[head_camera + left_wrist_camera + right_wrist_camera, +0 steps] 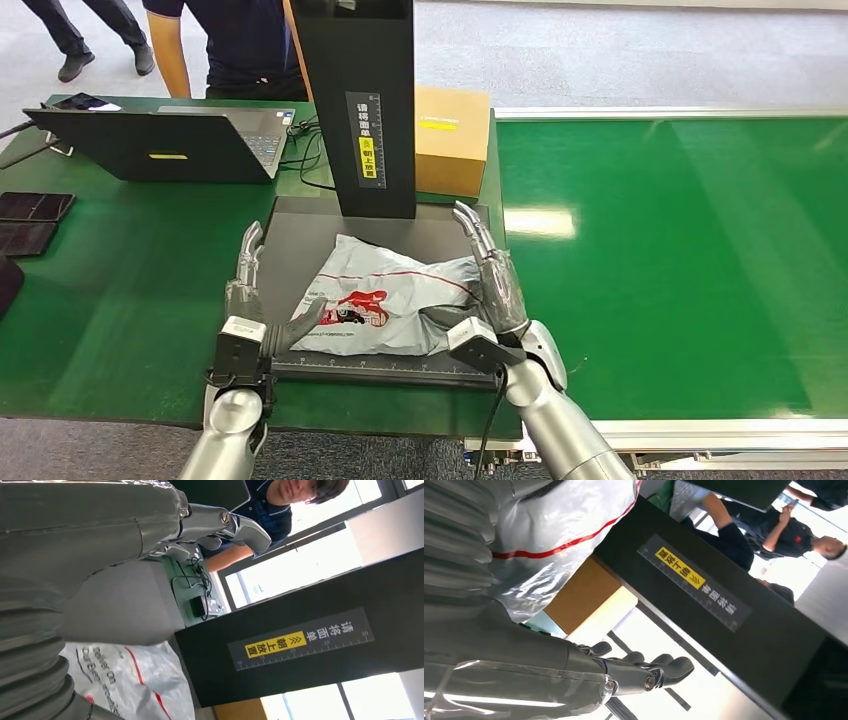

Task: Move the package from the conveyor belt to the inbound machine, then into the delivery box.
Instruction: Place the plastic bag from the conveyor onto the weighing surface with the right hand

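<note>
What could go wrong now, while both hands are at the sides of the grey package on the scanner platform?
1. The package is a soft, wrinkled bag; pressed between the left hand and right hand, it may sag or slip.
2. The black column stands right behind it, so a lift could bump it.
3. The cardboard box sits near the right hand's path.

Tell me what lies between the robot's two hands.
In the head view, the grey plastic package lies on the dark scanner platform, flanked by the left hand and right hand.

package (pixel 385 297) on scanner plate (pixel 300 235), laptop (pixel 160 142) left, conveyor belt (pixel 680 250) right
</note>
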Available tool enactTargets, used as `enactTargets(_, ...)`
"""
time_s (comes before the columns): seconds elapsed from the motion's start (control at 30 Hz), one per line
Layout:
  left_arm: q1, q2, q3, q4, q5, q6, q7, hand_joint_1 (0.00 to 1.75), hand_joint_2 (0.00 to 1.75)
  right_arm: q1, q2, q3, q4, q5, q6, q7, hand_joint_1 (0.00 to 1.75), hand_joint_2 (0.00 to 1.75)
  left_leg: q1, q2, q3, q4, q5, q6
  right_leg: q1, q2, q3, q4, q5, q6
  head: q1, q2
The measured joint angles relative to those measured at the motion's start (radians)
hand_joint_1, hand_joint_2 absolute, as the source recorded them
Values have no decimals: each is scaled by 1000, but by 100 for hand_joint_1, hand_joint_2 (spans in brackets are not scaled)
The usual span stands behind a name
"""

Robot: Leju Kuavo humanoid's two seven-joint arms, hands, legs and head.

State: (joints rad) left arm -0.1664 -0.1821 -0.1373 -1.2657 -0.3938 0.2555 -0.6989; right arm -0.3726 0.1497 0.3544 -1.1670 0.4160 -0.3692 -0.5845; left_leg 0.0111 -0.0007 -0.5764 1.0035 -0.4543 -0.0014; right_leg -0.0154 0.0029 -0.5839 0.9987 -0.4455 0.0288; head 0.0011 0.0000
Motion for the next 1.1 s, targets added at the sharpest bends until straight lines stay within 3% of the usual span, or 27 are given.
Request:
enactTargets(0.37,13,9,0,-2,-10,6,4,0,175,72,-30,-31,-96,-21,91,75,0,175,0,0,0,0,0,0,0,0,0,0,0,0,0,0)
enactTargets(0.67,38,16,2,-21,-32,6,12,0,175,95,-49,-59,-113,120,171,216,0,175,0,0,0,0,0,0,0,0,0,0,0,0,0,0)
enactTargets(0.8,43,16,5,-33,-56,0,24,0,175,100,-58,-79,-111,146,294,257,0,0,0,0,0,0,0,0,0,0,0,0,0,0,0,0)
enactTargets(1.1,71,16,19,-87,-88,-13,51,0,175,115,-69,-115,-119,225,322,304,0,0,0,0,0,0,0,0,0,0,0,0,0,0,0,0)
